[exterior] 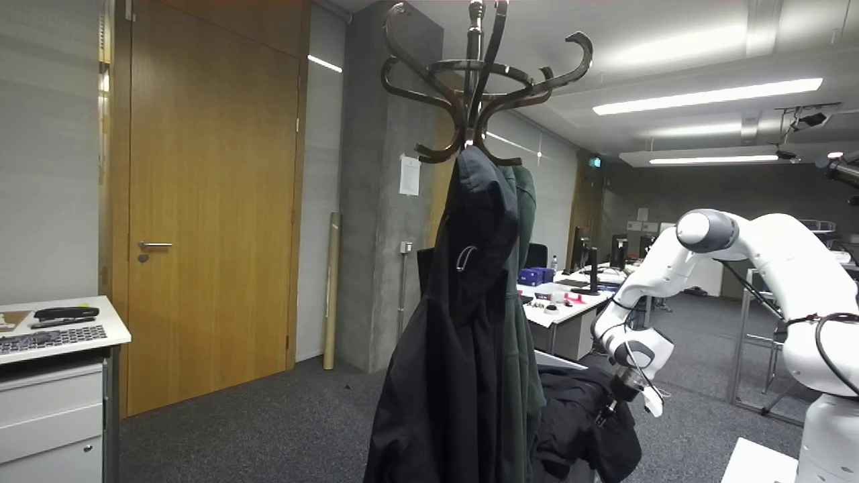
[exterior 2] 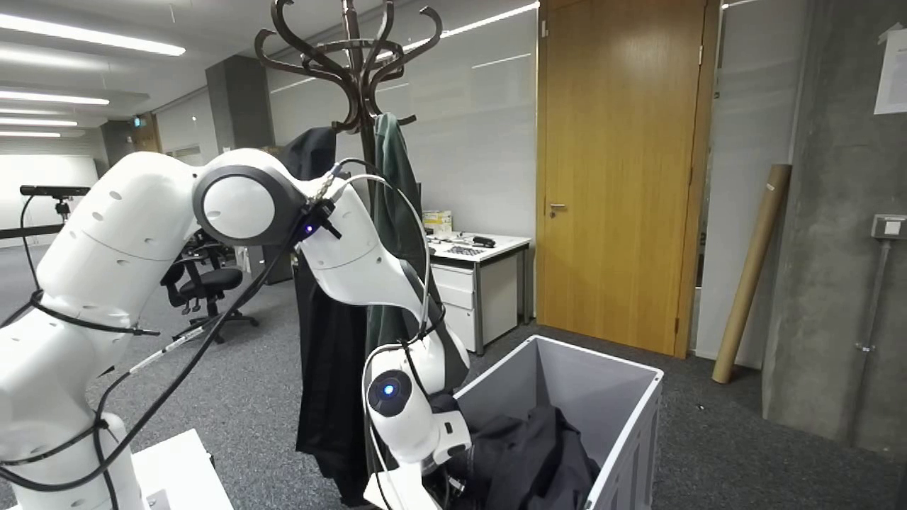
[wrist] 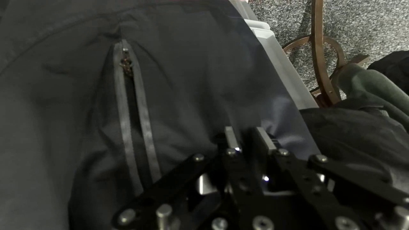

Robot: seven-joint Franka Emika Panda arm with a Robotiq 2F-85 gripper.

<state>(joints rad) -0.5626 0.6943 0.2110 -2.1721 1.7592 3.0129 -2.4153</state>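
A dark jacket lies heaped in and over the grey crate; it shows in both exterior views (exterior: pixel 570 412) (exterior 2: pixel 528 457). In the wrist view the jacket (wrist: pixel 191 70) fills most of the picture, with an open zip (wrist: pixel 134 105) at the left. My gripper (wrist: pixel 246 132) is mostly closed, with a fold of the jacket between its fingertips and creases running out from them. In an exterior view the gripper (exterior: pixel 604 414) points down into the cloth. The crate's rim (exterior 2: pixel 602 354) is visible; the wrist view shows its side (wrist: pixel 286 67).
A brown coat rack (exterior: pixel 470 87) stands close to the crate, also in another exterior view (exterior 2: pixel 354 67). A black coat (exterior: pixel 443 349) and a green one (exterior: pixel 520 302) hang from it. A desk with drawers (exterior 2: pixel 475 283), a wooden door (exterior 2: pixel 616 177) and a cardboard tube (exterior 2: pixel 751 276) are behind.
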